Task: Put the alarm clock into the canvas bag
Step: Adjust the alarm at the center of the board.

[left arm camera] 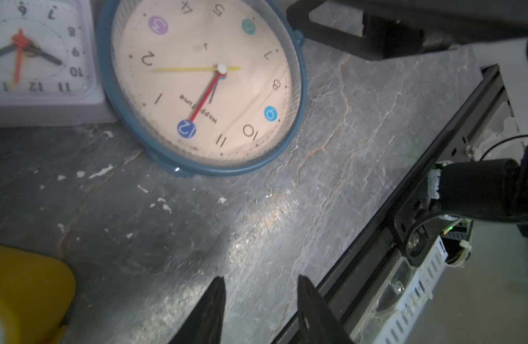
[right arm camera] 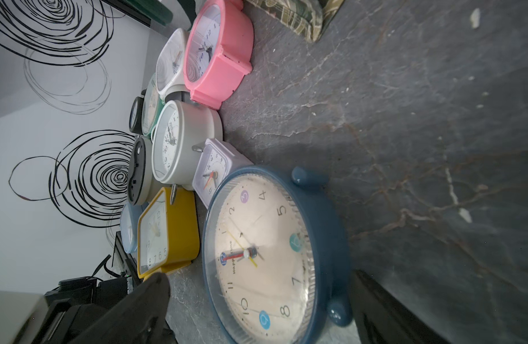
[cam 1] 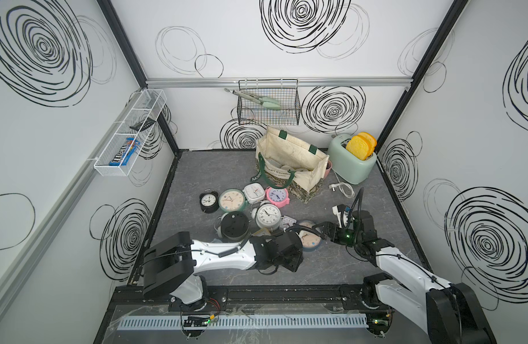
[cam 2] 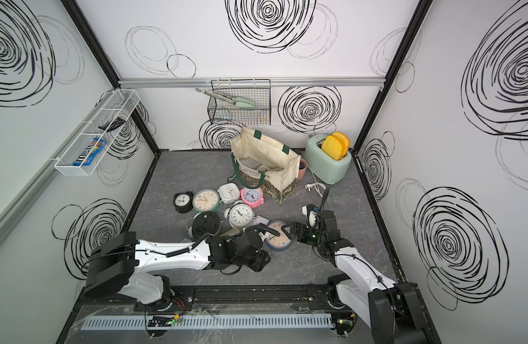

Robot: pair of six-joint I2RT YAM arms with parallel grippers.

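Note:
The cream canvas bag [cam 1: 292, 160] [cam 2: 268, 155] stands open at the back, with round things inside it. Several alarm clocks lie in front of it. Nearest me is a blue-rimmed alarm clock [cam 1: 308, 241] [cam 2: 279, 238] [right arm camera: 268, 256] [left arm camera: 203, 80] with a cream face. My right gripper [right arm camera: 259, 275] [cam 1: 319, 230] is open, one finger on each side of this clock. My left gripper [left arm camera: 260, 278] [cam 1: 292, 263] hovers over bare table beside the same clock, jaws apart with nothing between them.
Pink [cam 1: 277, 196], white twin-bell [cam 1: 268, 216], green [cam 1: 231, 199], black [cam 1: 208, 201], yellow [right arm camera: 167, 232] and lilac [left arm camera: 33, 59] clocks crowd the middle. A mint toaster [cam 1: 352, 166] and its cord [cam 1: 343, 189] sit at back right. A wire basket [cam 1: 268, 107] hangs on the back wall.

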